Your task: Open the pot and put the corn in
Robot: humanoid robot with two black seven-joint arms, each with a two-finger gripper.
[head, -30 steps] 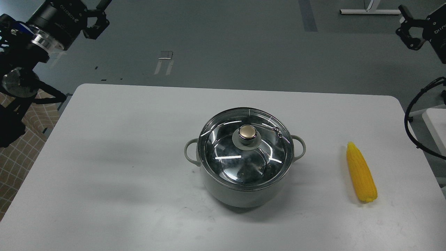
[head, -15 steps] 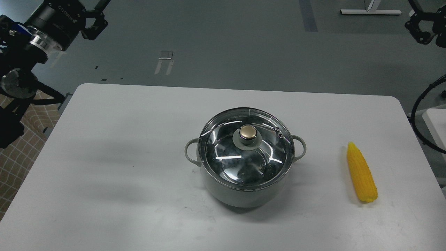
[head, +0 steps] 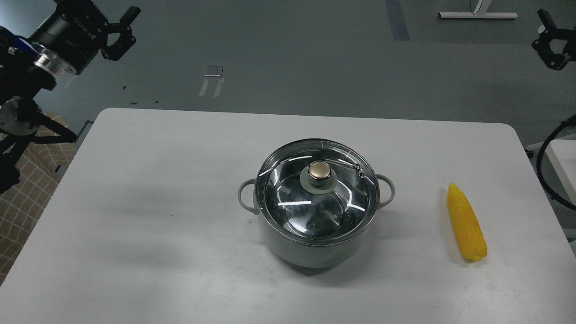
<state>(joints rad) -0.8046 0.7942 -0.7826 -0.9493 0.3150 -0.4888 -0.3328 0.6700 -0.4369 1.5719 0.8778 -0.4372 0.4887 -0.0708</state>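
The pale grey-green pot [head: 310, 254] stands at the table's middle with its clear glass lid [head: 292, 198] on it, gold knob [head: 320, 170] on top. The yellow corn [head: 466, 222] lies on the table to the pot's right, pointed end away from me. My left gripper [head: 127, 28] is open and empty, high at the far left, beyond the table's back edge. My right gripper [head: 548, 38] is open and empty at the far top right, partly cut off by the view's edge. Both are far from the pot and the corn.
The white table [head: 157, 180] bears only the pot and the corn. Grey floor lies beyond its back edge. A black cable [head: 542, 166] loops at the right edge beside a white surface [head: 564, 157]. A checked cloth [head: 22, 198] lies at the left.
My right gripper has moved right and away toward the view's top right corner. My left arm has shifted slightly left. The pot, lid and corn have not moved.
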